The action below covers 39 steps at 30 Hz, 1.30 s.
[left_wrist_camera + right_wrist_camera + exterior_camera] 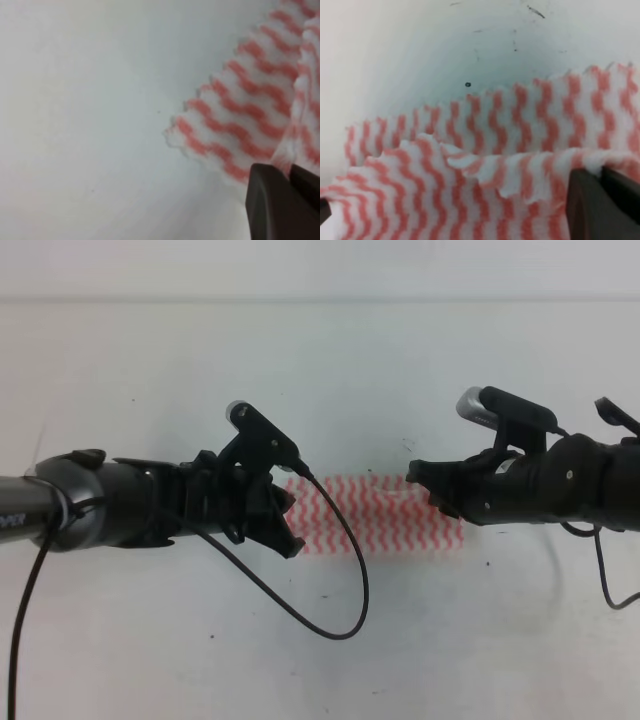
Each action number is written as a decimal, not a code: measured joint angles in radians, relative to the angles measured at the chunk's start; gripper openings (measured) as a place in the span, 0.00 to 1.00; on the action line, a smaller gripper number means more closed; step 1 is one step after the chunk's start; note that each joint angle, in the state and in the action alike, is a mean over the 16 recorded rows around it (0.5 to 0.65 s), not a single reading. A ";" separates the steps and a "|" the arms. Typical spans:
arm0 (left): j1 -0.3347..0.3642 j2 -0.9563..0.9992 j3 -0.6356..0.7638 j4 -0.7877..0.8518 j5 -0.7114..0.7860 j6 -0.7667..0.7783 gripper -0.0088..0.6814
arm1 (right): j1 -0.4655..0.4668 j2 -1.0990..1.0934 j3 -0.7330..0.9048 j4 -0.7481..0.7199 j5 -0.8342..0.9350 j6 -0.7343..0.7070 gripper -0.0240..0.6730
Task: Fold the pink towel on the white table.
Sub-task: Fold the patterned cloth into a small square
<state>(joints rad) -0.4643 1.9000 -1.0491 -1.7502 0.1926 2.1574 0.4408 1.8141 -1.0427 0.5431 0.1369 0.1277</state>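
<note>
The pink towel, striped pink-red and white, lies on the white table between my two grippers. My left gripper is at the towel's left end. In the left wrist view its dark fingers are closed on a raised edge of the towel. My right gripper is at the towel's right end. In the right wrist view its fingers pinch a lifted fold of the towel, which lies doubled over a lower layer.
The left arm's black cable hangs in a loop over the table in front of the towel. Another cable hangs from the right arm. The table's far edge runs along the top. Small dark specks dot the surface.
</note>
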 joint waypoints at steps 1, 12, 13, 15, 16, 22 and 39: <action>0.000 0.000 -0.003 0.000 -0.001 0.002 0.01 | 0.000 0.000 -0.001 0.000 0.000 0.000 0.01; 0.000 0.002 -0.035 0.000 -0.019 0.010 0.01 | 0.000 0.008 -0.032 -0.014 0.007 0.000 0.01; 0.000 0.003 -0.037 0.000 -0.021 0.011 0.01 | 0.000 0.010 -0.035 -0.015 0.008 0.000 0.01; 0.000 0.005 -0.040 0.000 -0.025 0.012 0.01 | 0.000 0.012 -0.040 -0.017 0.010 0.000 0.01; 0.000 0.006 -0.041 0.000 -0.026 0.013 0.01 | 0.000 0.014 -0.042 -0.018 0.012 0.000 0.01; 0.000 0.018 -0.041 0.000 -0.030 0.016 0.01 | -0.001 0.021 -0.045 -0.021 0.016 0.000 0.01; 0.002 0.034 -0.041 0.000 -0.030 0.013 0.01 | 0.000 0.025 -0.045 -0.024 0.019 0.000 0.01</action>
<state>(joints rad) -0.4627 1.9342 -1.0902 -1.7502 0.1626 2.1706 0.4404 1.8387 -1.0880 0.5187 0.1564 0.1279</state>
